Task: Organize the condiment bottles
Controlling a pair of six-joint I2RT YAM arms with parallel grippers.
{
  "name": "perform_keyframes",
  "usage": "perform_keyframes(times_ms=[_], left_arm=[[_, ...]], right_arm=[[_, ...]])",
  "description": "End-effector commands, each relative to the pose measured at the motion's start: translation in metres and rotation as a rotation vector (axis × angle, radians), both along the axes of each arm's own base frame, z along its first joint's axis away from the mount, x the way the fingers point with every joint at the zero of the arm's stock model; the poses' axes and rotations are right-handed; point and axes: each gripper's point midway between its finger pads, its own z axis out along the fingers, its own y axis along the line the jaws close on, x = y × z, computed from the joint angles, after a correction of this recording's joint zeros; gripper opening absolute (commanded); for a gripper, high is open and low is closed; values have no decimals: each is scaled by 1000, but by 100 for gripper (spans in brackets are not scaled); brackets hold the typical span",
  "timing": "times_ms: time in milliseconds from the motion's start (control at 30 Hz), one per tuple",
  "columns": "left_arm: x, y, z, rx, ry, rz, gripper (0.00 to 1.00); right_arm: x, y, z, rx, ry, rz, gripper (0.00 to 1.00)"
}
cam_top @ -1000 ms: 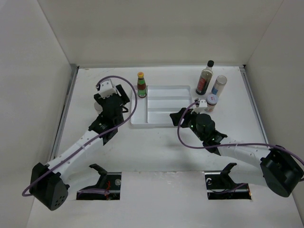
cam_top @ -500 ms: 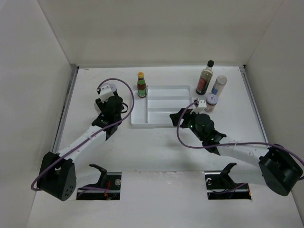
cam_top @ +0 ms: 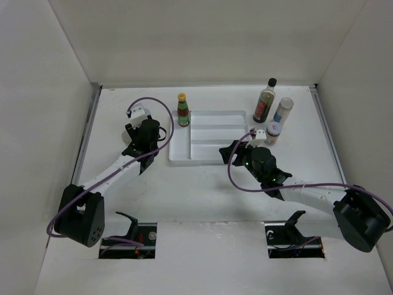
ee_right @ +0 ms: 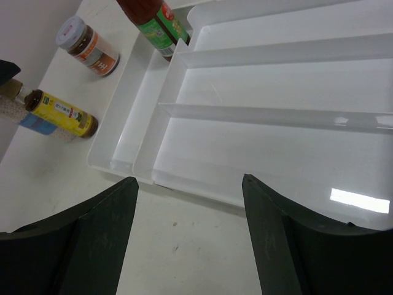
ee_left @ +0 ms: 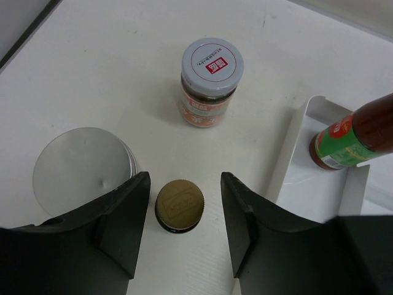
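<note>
Left gripper (ee_left: 183, 190) and right gripper (ee_right: 187, 184) are both hanging spread. The left is straddling a gold-capped bottle (ee_left: 178, 205) near the table's (cam_top: 202, 184) left edge, and closing is seemingly next.

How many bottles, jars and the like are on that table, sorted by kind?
Bottles: 4 (dark bottle, blue-labelled bottle, red-and-green bottle, gold-capped bottle)
Short jars: 2 (right jar, left jar)
Silver-lidded tub: 1
Tray: 1
Total: 8
</note>
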Motion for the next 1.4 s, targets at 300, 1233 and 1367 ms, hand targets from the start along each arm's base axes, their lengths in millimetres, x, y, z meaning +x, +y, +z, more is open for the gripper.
perform_keyframes(times_ms=[300,1233,1367], left_arm=[[19,-5,19,-33,-79,5,33],[80,-129,105,-48,-270,-226,20],[95,-143,94,-31,-251,-246,20]], right_arm=[[6,3,21,30,-56,-4,75],[6,2,21,36,-61,-6,75],[6,3,20,30,-56,-6,75]])
